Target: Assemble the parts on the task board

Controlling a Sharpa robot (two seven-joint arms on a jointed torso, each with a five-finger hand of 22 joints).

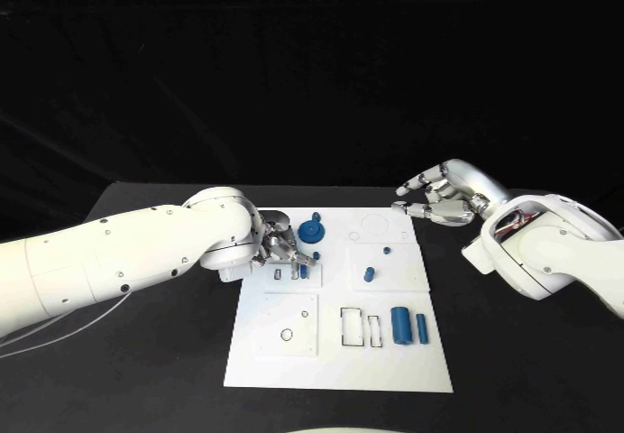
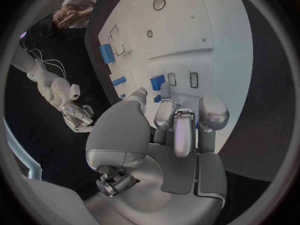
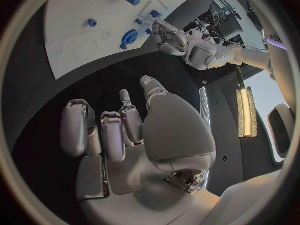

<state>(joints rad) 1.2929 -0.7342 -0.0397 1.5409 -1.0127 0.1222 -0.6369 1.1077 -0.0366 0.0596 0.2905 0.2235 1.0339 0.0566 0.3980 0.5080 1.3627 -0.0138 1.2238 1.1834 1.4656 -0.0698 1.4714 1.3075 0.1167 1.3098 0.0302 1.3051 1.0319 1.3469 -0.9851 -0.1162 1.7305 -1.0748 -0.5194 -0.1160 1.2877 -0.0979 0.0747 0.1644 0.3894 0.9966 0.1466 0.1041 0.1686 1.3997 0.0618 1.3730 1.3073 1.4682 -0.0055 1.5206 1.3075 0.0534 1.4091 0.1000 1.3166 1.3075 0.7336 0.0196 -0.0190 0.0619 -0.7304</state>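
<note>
The white task board (image 1: 341,365) lies in the middle of the table. My left hand (image 1: 279,248) hovers low over its far left part, fingers bent down beside an upright blue part (image 1: 303,269). In the left wrist view that hand (image 2: 181,120) has a small blue bit (image 2: 157,99) between thumb and finger; whether it is pinched is unclear. A flat blue part (image 2: 157,81) lies just past the fingertips. A round blue part (image 1: 312,230) stands close by. My right hand (image 1: 440,200) hangs over the board's far right corner, fingers curled in on nothing.
Two blue blocks (image 1: 400,325) (image 1: 423,327) stand near empty outlined slots (image 1: 353,327) at the board's near right. Small blue parts (image 1: 368,273) (image 1: 388,249) sit mid-board. A white cable (image 1: 78,325) runs under my left arm on the black table (image 1: 130,388).
</note>
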